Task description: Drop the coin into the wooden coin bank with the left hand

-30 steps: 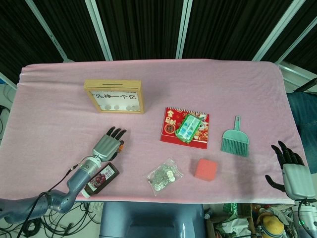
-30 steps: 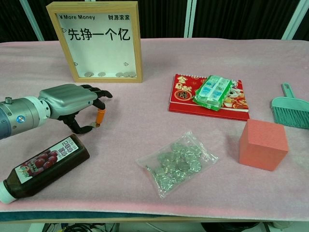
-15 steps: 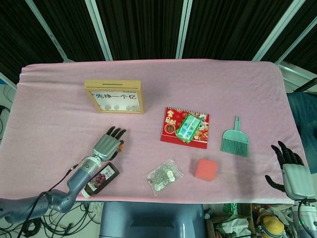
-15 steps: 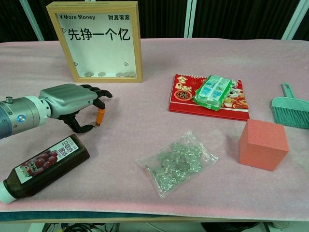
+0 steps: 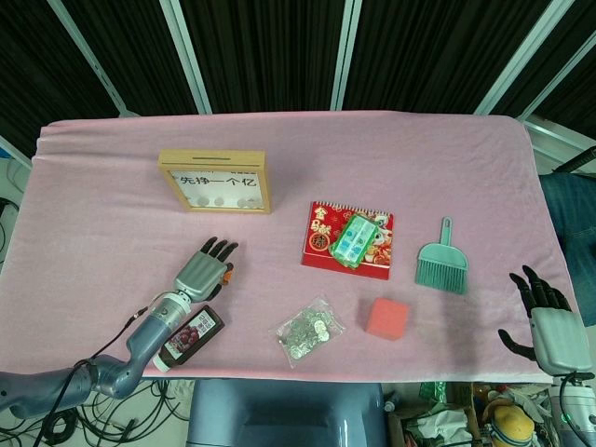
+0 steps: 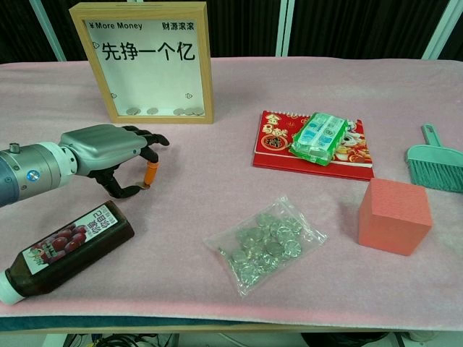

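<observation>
Table: we are looking at a pink cloth covering the whole work surface, with everything spread out on it.
Wooden coin bank: it is standing upright at the far left, glass front facing us, a few coins already lying at the bottom; the slot is showing on its top edge in the head view, so the coin has to be coming in from above.
Left hand: it is hovering low over the cloth just in front of the bank, palm down, thumb and an orange-tipped finger curling together.
Coin: we are judging a small coin is pinched between thumb and fingertip, though it is tiny and hard to confirm; it is sitting well below the slot, so a lift is needed.
Bottle: it is lying on its side just beside the left wrist, close enough to get nudged.
Coin bag: it is resting sealed mid-table, likely the spare supply.
Right hand: it is idling at the table's right edge, fingers spread, holding nothing.
</observation>
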You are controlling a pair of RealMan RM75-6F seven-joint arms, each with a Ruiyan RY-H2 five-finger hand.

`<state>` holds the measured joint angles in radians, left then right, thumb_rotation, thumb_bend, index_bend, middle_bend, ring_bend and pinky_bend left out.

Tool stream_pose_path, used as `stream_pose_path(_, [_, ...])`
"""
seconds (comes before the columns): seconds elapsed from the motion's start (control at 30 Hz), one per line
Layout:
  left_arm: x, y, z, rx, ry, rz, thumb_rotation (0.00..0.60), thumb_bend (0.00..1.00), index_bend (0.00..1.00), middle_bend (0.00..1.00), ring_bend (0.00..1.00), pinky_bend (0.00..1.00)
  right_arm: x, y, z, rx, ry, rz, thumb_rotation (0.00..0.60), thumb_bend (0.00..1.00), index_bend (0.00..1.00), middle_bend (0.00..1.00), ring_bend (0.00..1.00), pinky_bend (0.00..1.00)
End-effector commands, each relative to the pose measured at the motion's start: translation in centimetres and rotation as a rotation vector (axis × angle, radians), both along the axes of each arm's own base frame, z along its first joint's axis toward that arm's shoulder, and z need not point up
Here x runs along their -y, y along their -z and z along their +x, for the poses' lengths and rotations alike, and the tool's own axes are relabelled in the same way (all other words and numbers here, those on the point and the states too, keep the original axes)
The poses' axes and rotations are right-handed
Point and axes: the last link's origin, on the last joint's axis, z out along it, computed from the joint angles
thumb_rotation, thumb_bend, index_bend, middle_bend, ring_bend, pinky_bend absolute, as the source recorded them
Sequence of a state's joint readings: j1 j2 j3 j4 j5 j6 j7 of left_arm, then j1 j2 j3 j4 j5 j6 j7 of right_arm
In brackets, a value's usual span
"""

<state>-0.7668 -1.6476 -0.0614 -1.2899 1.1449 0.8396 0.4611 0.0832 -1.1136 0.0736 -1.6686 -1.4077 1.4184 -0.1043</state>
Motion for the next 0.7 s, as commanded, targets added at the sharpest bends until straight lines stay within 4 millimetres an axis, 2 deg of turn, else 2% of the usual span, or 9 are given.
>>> stream_pose_path(0.03, [-0.02,-0.08,0.09,0.002,0.005,0.005,0.600,0.41,0.35,0.04,0.00,0.00,0.01,0.01,-0.01,0.000,0.001,0.001,0.600,0.16,0.13,0.00,0.10,0.16])
stream_pose_path(0.7, [-0.24,-0.23,0.23,0.015,0.021,0.039,0.600,0.41,0.34,0.04,0.00,0.00,0.03,0.09,-0.04,0.002,0.015,0.013,0.600,0.16,0.14,0.01,0.10,0.16])
